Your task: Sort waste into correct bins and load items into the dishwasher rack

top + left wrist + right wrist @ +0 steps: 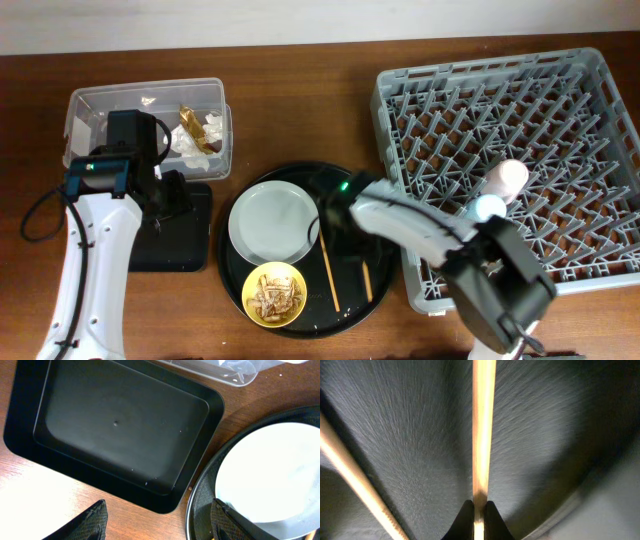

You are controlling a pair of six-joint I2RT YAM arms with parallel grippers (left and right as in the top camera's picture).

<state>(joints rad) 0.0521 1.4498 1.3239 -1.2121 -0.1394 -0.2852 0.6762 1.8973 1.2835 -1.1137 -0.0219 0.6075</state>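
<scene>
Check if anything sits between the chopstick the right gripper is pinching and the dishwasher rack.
Nothing loose does. The chopstick in the right gripper only has to clear the round black tray's rim and the rack's near wall. The pink cup and blue cup stand inside.

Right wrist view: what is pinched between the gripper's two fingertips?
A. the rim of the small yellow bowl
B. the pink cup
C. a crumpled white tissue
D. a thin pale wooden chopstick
D: the right gripper has its black fingertips closed on either side of one thin pale wooden chopstick, which is just above the large round black tray; a second chopstick lies free beside it.
</scene>
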